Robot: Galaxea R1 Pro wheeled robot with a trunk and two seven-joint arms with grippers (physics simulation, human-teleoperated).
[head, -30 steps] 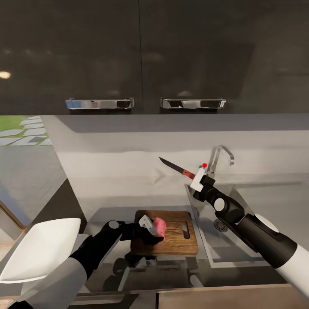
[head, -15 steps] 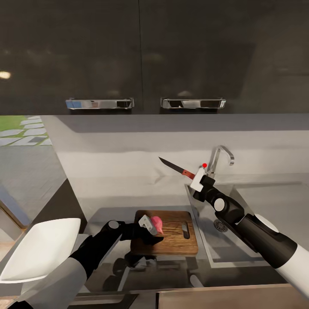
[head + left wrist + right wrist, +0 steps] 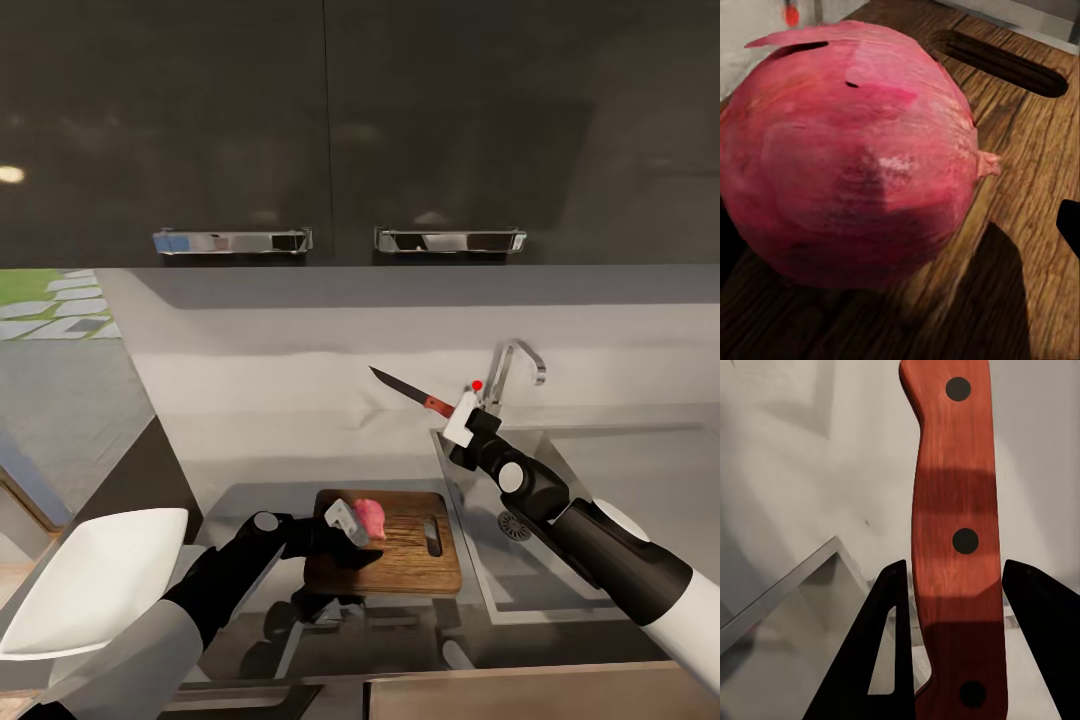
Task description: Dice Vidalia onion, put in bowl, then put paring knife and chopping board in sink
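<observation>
The reddish Vidalia onion (image 3: 369, 517) (image 3: 855, 165) lies on the dark wood chopping board (image 3: 405, 555) (image 3: 1020, 187), near the end away from its slot handle. My left gripper (image 3: 347, 523) sits low over the board, open around the onion; one fingertip (image 3: 1069, 223) stands clear of its skin. My right gripper (image 3: 462, 420) (image 3: 956, 568) hovers above the sink's (image 3: 560, 590) far-left corner, shut on the paring knife's red-orange handle (image 3: 956, 547). The paring knife (image 3: 408, 390) points its grey blade up and left. The white bowl (image 3: 95, 580) rests at the far left of the countertop (image 3: 250, 470).
The chrome tap (image 3: 512, 368) with a red dot rises just behind my right gripper. Dark wall cabinets with chrome handles (image 3: 232, 241) hang above. The counter ends left of the bowl, with floor beyond.
The onion has turned and shifted a little on the board, away from the left gripper's palm. Both arms and the knife have stayed put.
</observation>
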